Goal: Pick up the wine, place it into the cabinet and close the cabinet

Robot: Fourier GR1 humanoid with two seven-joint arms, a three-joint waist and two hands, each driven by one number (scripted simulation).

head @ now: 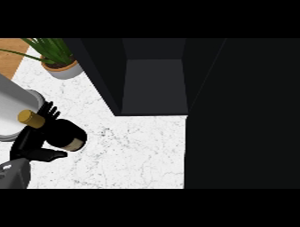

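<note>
- At the far left a tall white cylinder (5,99) stands on a grey base on the white marbled surface (140,150). Its upper end runs out of view.
- A grey forearm (7,175) comes in from the lower left corner and ends in the black left hand (29,142), just in front of the cylinder.
- The left hand is open around the wine bottle (66,133), not yet gripping it. Its fingers (49,110) curl up behind the bottle's neck, and the thumb (48,155) reaches round below the dark body.
- The bottle's tan cork (31,118) appears up and left in view, overlapping the edge of the cylinder, and its pale-rimmed lower end appears to the right. I cannot tell whether the bottle is off the surface or resting on it.
- Behind it, near the back left, a green plant (51,48) grows from a small round pot (64,70). A strip of wood-coloured floor (2,55) shows beside it.
- In the middle the cabinet (154,84) stands open, with a dark, grey-floored inside. The bottle is outside it, well apart to the left, with bare marble between them.
- On the right the cabinet's dark door (251,115) is swung out and fills that whole side.
</note>
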